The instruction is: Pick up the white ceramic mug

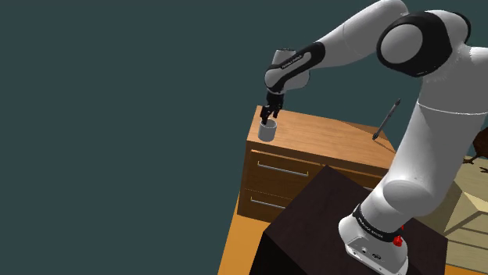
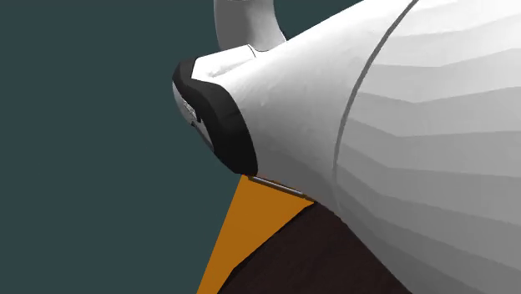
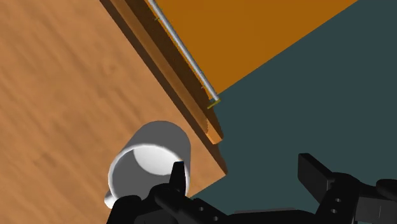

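My open hand [image 3: 244, 164] hangs over the upright mug [image 3: 149, 153], which lies beneath one finger [image 3: 180, 175] rather than between both, at the corner of the counter [image 3: 57, 95].

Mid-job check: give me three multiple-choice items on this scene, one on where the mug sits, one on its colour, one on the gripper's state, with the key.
1. Where does the mug stand on the wooden dresser?
A. mid-top
B. by the corner at the shoulder view's left
C. inside an open drawer

2. What colour is the mug?
A. red
B. pale grey-white
C. green

3. How is the gripper?
A. open
B. shut on the mug
C. shut on nothing

Key:
1 B: in the wrist view the dresser's corner lies right beside the mug.
2 B: its wall and inside are drawn pale grey to white.
3 A: the fingers stand apart, one at the mug's rim, the other out past the dresser's edge.
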Controlling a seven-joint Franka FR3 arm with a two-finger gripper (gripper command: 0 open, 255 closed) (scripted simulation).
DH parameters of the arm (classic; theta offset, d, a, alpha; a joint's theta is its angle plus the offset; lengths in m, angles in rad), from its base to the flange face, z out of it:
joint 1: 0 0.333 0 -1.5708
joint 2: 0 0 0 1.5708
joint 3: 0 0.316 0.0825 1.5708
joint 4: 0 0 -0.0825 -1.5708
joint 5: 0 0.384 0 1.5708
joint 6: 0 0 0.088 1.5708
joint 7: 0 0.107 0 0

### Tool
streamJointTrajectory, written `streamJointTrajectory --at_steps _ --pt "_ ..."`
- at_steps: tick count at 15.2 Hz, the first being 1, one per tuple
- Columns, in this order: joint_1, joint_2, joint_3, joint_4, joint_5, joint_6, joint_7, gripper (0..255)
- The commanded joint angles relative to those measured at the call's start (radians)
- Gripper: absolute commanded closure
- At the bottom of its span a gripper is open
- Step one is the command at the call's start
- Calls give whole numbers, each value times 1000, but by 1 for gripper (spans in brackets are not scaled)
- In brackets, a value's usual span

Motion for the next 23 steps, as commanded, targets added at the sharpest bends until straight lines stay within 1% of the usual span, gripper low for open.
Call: streamJointTrajectory --at_steps 1,7,15,17,18,23 --pt "-12 80 -1 58 9 15 -17 0" --pt "-49 316 3 270 25 25 -47 0" --pt "-60 403 15 290 39 91 -56 0" --pt "-60 403 15 290 39 91 -56 0" --pt "-59 403 15 290 39 91 -55 255" --pt "-59 403 15 291 39 90 -55 255"
